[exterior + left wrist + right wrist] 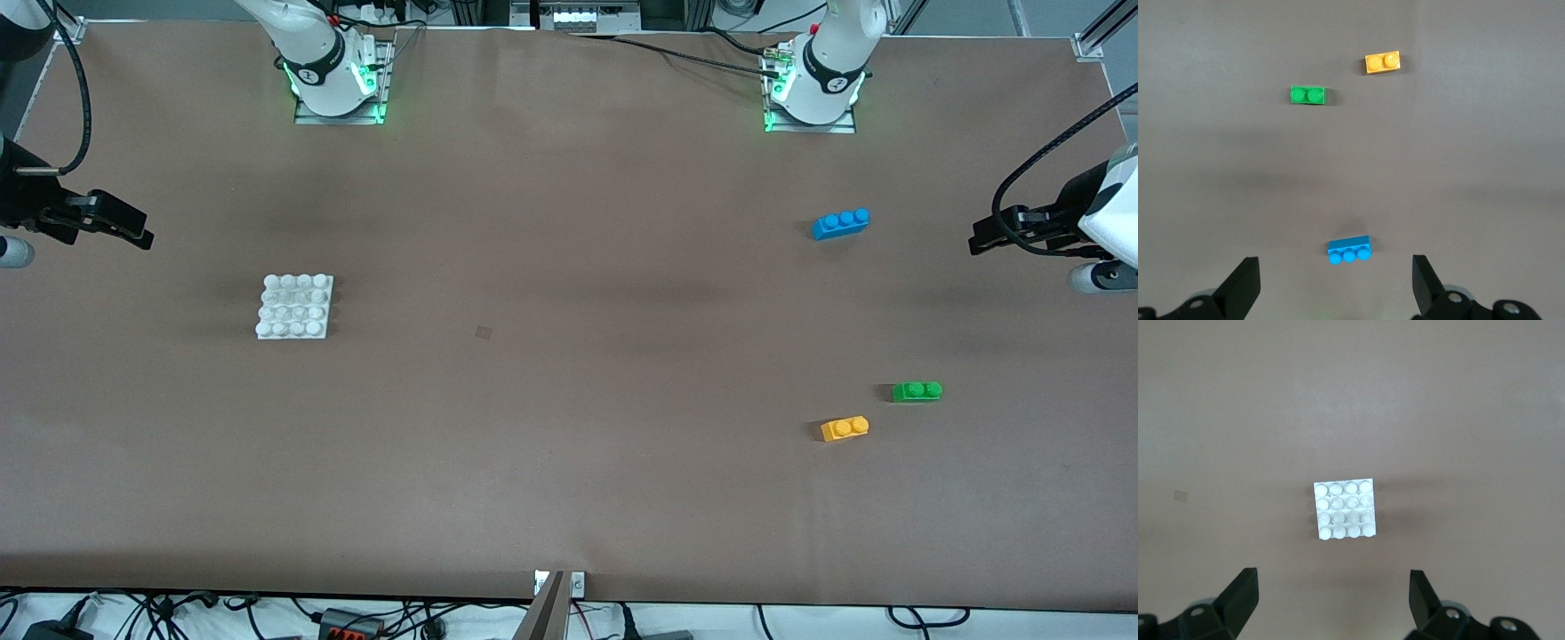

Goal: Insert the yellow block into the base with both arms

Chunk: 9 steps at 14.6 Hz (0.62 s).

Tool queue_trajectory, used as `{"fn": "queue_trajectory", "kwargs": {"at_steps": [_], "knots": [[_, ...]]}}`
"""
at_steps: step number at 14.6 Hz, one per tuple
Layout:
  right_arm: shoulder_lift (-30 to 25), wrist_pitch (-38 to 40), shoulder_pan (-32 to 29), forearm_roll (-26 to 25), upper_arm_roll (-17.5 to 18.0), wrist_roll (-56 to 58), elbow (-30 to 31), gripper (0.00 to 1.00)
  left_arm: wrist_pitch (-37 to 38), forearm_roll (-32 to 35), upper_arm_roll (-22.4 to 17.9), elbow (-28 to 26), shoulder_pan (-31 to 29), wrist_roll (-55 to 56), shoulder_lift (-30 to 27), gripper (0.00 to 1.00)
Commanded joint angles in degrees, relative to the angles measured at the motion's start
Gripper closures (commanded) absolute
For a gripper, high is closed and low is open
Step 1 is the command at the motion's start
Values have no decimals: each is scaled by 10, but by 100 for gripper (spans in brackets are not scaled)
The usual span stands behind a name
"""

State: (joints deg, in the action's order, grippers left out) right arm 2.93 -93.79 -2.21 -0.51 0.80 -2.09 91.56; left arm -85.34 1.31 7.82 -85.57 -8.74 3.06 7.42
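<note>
The yellow block (pixel 844 428) lies on the table toward the left arm's end, near the front camera; it also shows in the left wrist view (pixel 1382 62). The white base (pixel 295 306) lies toward the right arm's end and shows in the right wrist view (pixel 1345 510). My left gripper (pixel 987 240) is open and empty, raised at the left arm's end of the table; it also shows in the left wrist view (pixel 1336 283). My right gripper (pixel 133 233) is open and empty, raised at the right arm's end; it also shows in the right wrist view (pixel 1335 600).
A green two-stud brick (pixel 917 390) lies beside the yellow block, slightly farther from the front camera. A blue three-stud brick (pixel 840 222) lies farther still, close to the left arm's base (pixel 813 98). The right arm's base (pixel 338 84) stands at the table's top edge.
</note>
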Motion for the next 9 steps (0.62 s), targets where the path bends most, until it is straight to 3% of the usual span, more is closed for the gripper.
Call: {"fn": "queue_trajectory", "kwargs": {"at_steps": [1, 9], "knots": [[1, 8, 1, 0, 1, 2, -7, 0, 7, -11, -1, 12, -1, -11, 6, 0], [1, 14, 1, 0, 1, -3, -9, 0, 6, -10, -1, 12, -1, -11, 6, 0]]}}
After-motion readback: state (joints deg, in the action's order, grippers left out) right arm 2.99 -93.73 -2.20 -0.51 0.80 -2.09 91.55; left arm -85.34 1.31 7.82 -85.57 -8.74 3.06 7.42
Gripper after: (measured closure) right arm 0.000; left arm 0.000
